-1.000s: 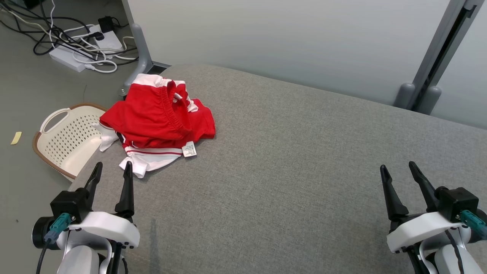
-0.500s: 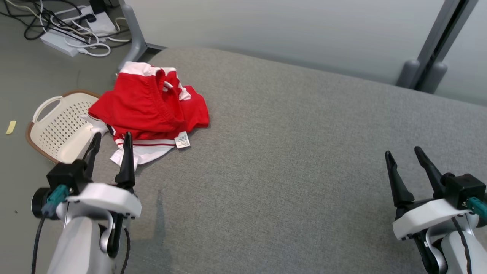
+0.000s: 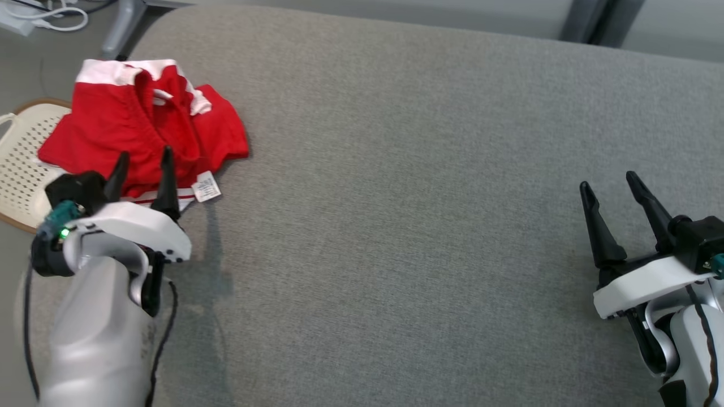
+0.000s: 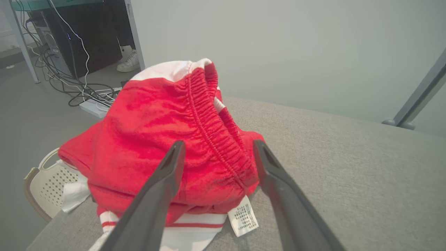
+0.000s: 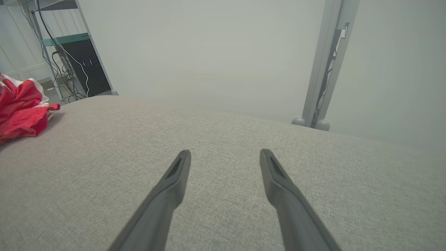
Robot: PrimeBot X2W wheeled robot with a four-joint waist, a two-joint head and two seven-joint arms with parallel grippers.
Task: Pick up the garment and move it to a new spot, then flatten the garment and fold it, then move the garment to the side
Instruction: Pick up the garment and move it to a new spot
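Observation:
The garment (image 3: 141, 127) is a crumpled red piece with white trim, an elastic waistband and a white label, lying at the far left corner of the grey padded surface (image 3: 407, 186). In the left wrist view the garment (image 4: 163, 139) bulks up just ahead of the fingertips. My left gripper (image 3: 143, 157) is open, its tips over the garment's near edge with nothing between them. My right gripper (image 3: 610, 181) stands open above bare fabric at the lower right, far from the garment (image 5: 21, 104).
A cream perforated basket (image 3: 20, 164) sits on the floor off the surface's left edge, partly under the garment. Cables and a power strip (image 4: 92, 106) lie on the floor beyond. A grey post (image 5: 324, 69) stands behind the surface.
The head camera has tilted down, shifting the whole picture. My left gripper has advanced onto the garment's near edge. The right gripper has moved and come lower.

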